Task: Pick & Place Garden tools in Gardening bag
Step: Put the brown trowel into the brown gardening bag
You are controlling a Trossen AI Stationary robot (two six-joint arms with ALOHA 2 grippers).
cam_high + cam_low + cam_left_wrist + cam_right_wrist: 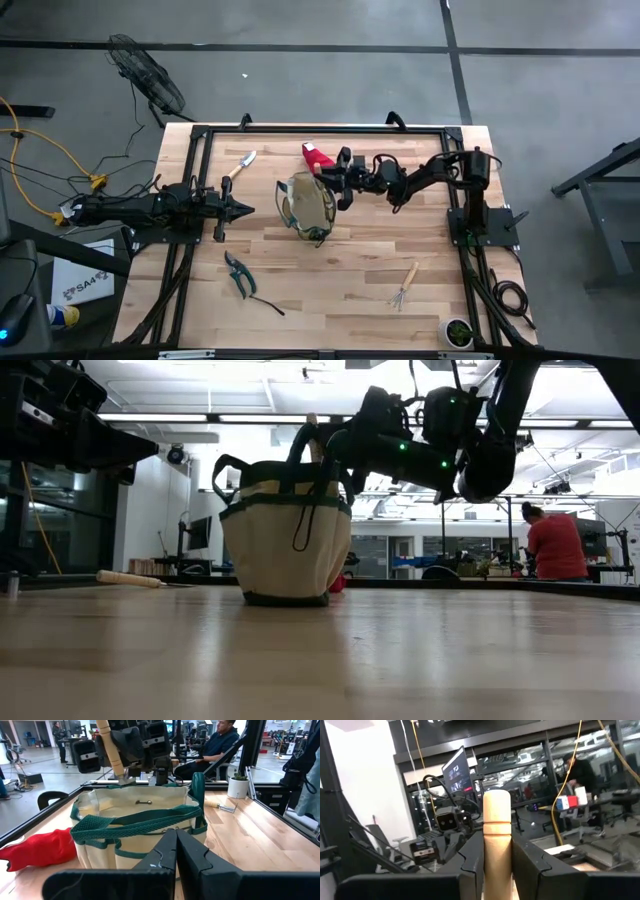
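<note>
The tan gardening bag (308, 205) with green trim stands upright mid-table, its mouth open (140, 802). My right gripper (340, 180) hovers over the bag's right rim, shut on a wooden-handled tool (111, 750) whose metal end (126, 780) dips toward the bag's mouth. A red glove (318, 157) lies just beyond the bag. A trowel (238, 167), pruning shears (238, 273) and a hand rake (405, 287) lie on the table. My left gripper (245, 209) rests shut, left of the bag. My right gripper pinches the tool's wooden handle (496, 845) between its two fingers. The fingers come from the table's right side, about level, and lie across the handle. The handle's rounded free end (496, 800) stands up past the fingers. The tool hangs nearly upright, metal end down, clear of the table.
A small potted plant (458, 332) stands at the near right corner. A black frame (320, 128) runs along the table's edges. Bare wood lies between the bag and the near edge. A person in red (556, 545) stands in the room behind.
</note>
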